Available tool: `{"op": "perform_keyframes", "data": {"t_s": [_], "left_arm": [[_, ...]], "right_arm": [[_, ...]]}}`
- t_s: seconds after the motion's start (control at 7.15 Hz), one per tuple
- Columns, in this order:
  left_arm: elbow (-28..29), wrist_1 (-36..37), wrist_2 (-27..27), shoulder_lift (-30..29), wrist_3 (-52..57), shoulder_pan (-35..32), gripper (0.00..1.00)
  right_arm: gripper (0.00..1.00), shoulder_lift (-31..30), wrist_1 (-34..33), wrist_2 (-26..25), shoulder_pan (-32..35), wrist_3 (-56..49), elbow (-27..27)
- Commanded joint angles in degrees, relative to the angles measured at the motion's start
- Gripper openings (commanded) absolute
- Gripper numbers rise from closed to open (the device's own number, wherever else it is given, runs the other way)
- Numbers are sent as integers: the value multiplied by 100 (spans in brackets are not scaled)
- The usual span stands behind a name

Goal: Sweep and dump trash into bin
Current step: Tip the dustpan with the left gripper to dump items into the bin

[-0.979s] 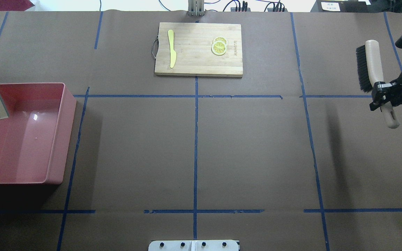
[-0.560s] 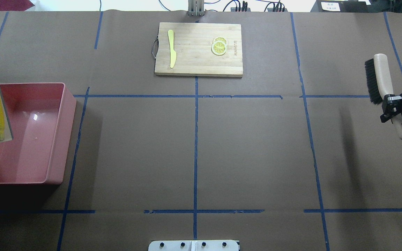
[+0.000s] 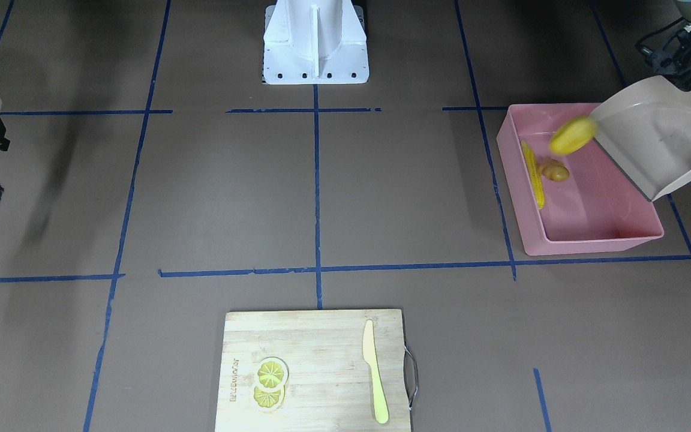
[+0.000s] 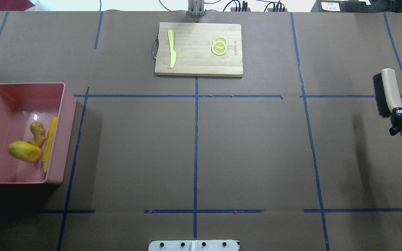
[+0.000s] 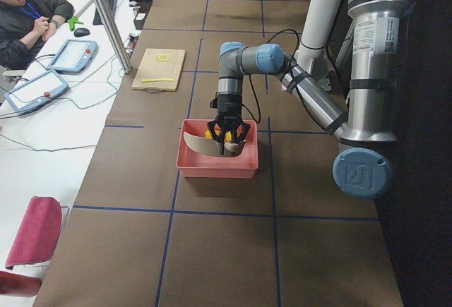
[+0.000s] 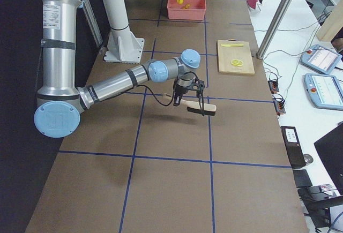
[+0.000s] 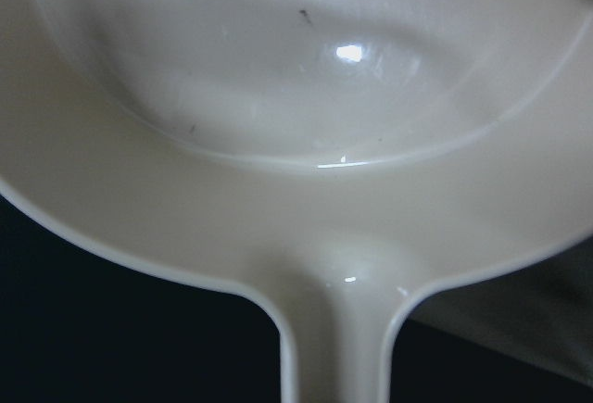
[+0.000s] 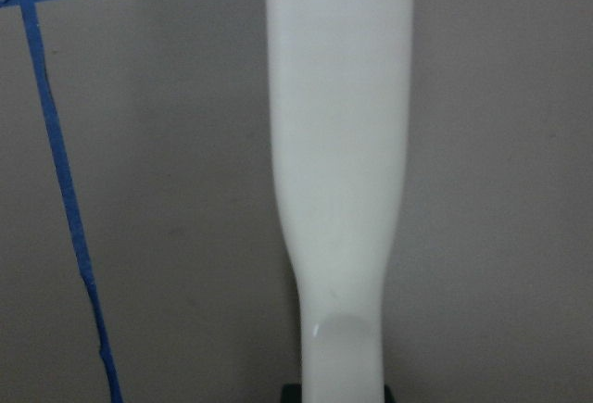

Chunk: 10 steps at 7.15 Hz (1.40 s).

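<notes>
The pink bin (image 4: 61,132) stands at the table's left end, and also shows in the front view (image 3: 591,240). The corn cob (image 4: 49,143) lies inside along its wall, with the ginger root (image 4: 37,134) beside it. The yellow lump (image 4: 24,151) is blurred and falling into the bin (image 3: 572,135). My left gripper (image 3: 690,81) is shut on the handle of the beige dustpan (image 3: 657,135), tilted over the bin and empty (image 7: 296,144). My right gripper (image 4: 401,120) is shut on the handle of a black-bristled brush (image 4: 389,90), held above the table's right end.
A wooden cutting board (image 4: 198,48) lies at the far middle with a pale yellow-green knife (image 4: 171,48) and lemon slices (image 4: 219,46) on it. The robot's white base (image 3: 315,42) stands at the near middle edge. Blue tape lines cross the brown table.
The dustpan has tipped and the corn, the ginger and the lump have left it and dropped into the bin. The right gripper has carried the brush right and toward the robot.
</notes>
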Motion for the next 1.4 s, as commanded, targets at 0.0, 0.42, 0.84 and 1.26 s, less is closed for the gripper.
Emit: {"op": "perform_keyframes", "data": {"t_s": [0.0, 0.42, 0.84, 1.26], "left_arm": [[-145, 601, 199, -266, 78, 38, 4], [-145, 601, 199, -371, 96, 47, 5], [-93, 601, 199, -616, 324, 65, 5], [-66, 610, 199, -784, 324, 100, 6]], "right_arm": [[0, -27, 34, 8, -228, -15, 2], [0, -53, 43, -53, -721, 11, -41], [0, -457, 34, -18, -731, -470, -164], [0, -704, 34, -10, -748, -578, -427]]}}
